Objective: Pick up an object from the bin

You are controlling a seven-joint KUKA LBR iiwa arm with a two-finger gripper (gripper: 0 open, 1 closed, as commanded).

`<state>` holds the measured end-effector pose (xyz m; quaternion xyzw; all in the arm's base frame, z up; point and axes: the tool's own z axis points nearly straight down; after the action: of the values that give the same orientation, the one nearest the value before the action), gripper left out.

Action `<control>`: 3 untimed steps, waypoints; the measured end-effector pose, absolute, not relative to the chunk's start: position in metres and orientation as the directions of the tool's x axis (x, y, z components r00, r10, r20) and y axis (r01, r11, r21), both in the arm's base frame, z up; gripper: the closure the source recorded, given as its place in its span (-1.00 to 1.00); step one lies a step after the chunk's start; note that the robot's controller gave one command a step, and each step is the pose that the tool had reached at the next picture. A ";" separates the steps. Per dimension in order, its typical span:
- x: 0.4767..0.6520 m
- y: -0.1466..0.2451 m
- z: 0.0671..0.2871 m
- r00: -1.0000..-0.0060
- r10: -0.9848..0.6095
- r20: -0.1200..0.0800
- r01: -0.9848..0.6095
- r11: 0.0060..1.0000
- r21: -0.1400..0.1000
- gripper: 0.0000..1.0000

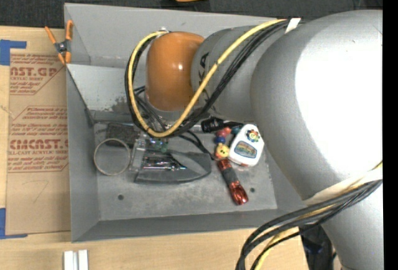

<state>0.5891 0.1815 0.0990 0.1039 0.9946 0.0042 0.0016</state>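
My gripper [152, 140] hangs below the arm's orange wrist cover, low over the left middle of the bin floor. Directly under and in front of it lies a flat dark grey thing with a pointed right end [174, 167]. A clear ring, like a tape roll [112, 157], lies just left of the gripper. Whether the gripper touches either one is hidden by the wrist.
To the right lie a white oval toy with a coloured face [246, 147], a small yellow bead [222, 152], red and blue beads [221, 134] and a red-handled tool [234, 186]. The arm covers the bin's right and back. Bare floor shows along the front.
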 end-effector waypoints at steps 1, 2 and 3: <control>0.594 0.180 0.073 -0.976 0.218 -0.026 0.218 0.976 0.018 -1.00; 0.600 0.198 0.078 -0.963 0.267 -0.025 0.266 0.964 0.021 1.00; 0.600 0.198 0.078 -0.963 0.267 -0.024 0.267 0.964 0.021 1.00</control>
<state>0.6001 0.1983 0.0778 0.1348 0.9907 0.0088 0.0136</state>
